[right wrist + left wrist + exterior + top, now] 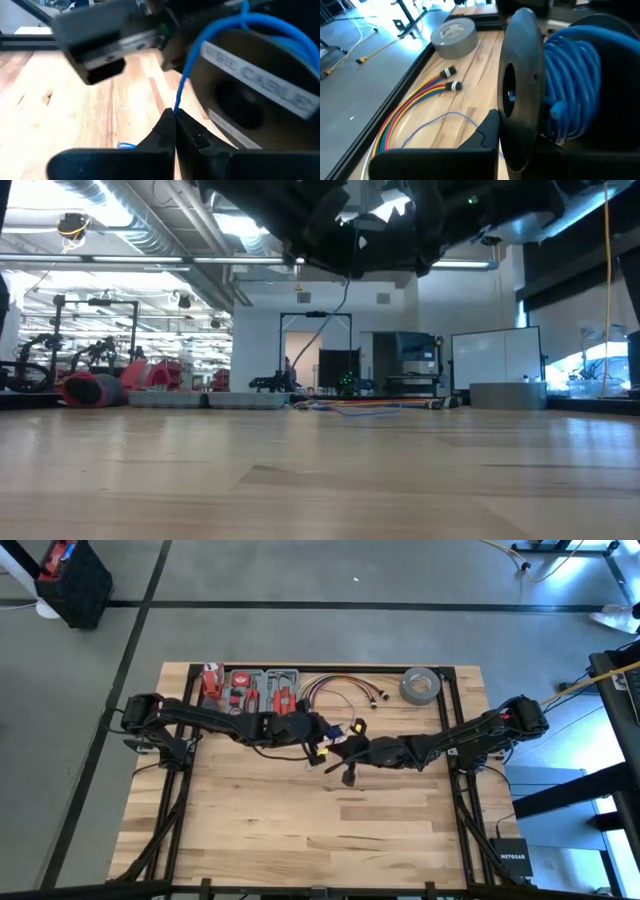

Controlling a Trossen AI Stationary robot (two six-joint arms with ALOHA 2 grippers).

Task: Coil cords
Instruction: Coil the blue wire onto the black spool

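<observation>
A black spool [520, 90] wound with thin blue wire [570, 85] is held up over the table's middle. My left gripper [505, 145] is shut on it; in the high view this gripper [322, 738] is near the centre. My right gripper [175, 117] is shut on the blue wire [187, 70] just beside the spool [260, 95]; in the high view it [355, 755] meets the left gripper. A loose end of the wire [435, 122] lies on the table. No separate black cord shows. My left gripper holds the spool by its round black flange [517, 125], near the flange's lower rim. One finger [487, 132] stands on the flange's outer face; the other is hidden behind the flange. The spool is lifted clear of the table with its flange on edge. My right gripper pinches a single strand of the blue wire [176, 107] between its two fingertips. The strand rises from the fingers and curves over to the spool. It is clear of the table here.
A grey tape roll [421, 686] and a bundle of red, yellow and white cables with plug ends [335, 690] lie at the far edge, with a tray of red-handled tools [255, 690] to their left. The near half of the table [300, 830] is bare wood.
</observation>
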